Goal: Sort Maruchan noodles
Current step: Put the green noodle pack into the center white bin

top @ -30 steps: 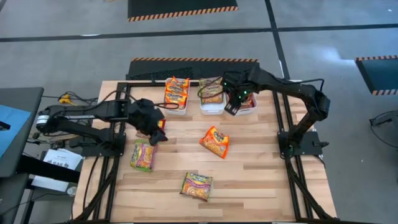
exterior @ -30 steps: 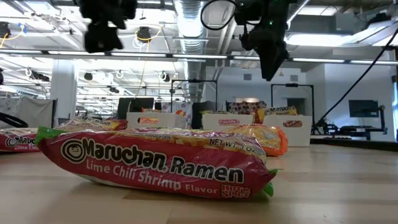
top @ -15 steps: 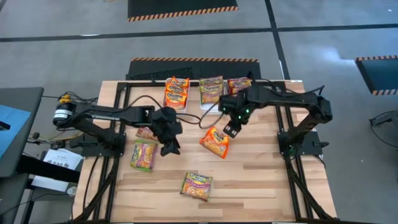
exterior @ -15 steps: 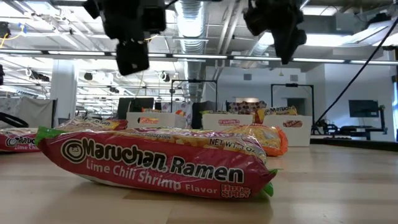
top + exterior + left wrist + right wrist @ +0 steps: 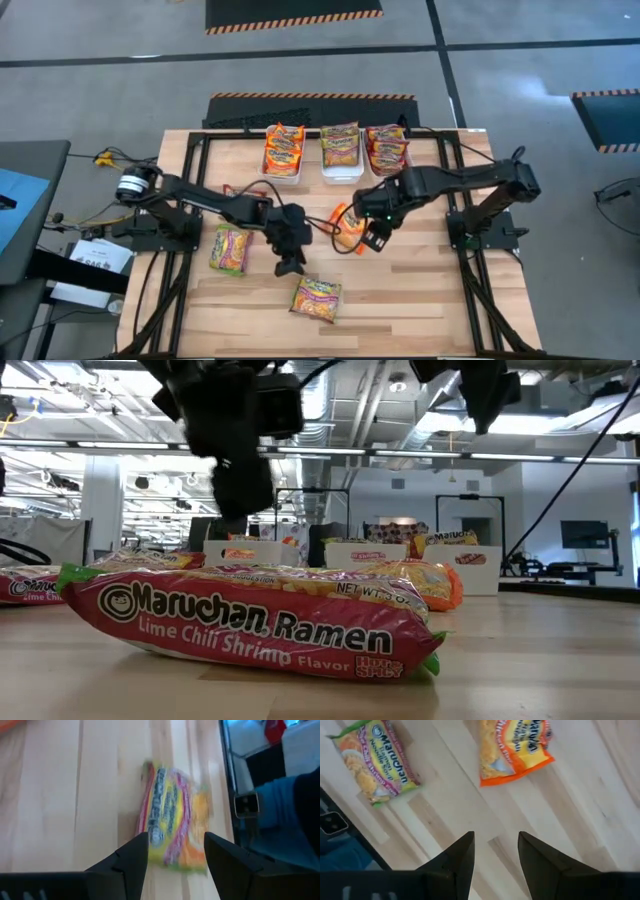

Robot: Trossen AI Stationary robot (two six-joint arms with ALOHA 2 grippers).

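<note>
Four Maruchan noodle packets lie flat on the wooden table: a pink-edged one (image 5: pixel 317 298) near the front, an orange one (image 5: pixel 347 226) at the middle, a green-and-pink one (image 5: pixel 230 250) at the left, and a red one at the back left, partly under my left arm. More packets fill three white bins (image 5: pixel 340 172) at the far edge. My left gripper (image 5: pixel 290 262) hangs open just up and left of the pink-edged packet (image 5: pixel 172 827), slanting down at it. My right gripper (image 5: pixel 374 238) is open, pointing down beside the orange packet's (image 5: pixel 517 747) right edge, high above the table.
Black frame rails (image 5: pixel 460 200) run along the table's left, right and far sides. In the low view the pink-edged packet (image 5: pixel 250 625) fills the foreground, with the orange one (image 5: pixel 430 582) behind it. Bare wood lies at the front right.
My left gripper has swung from the table's left toward the middle and near edge, sinking and tipping down toward the pink-edged packet. My right gripper has come from over the bins toward the near edge, to beside the orange packet. No packet has moved.
</note>
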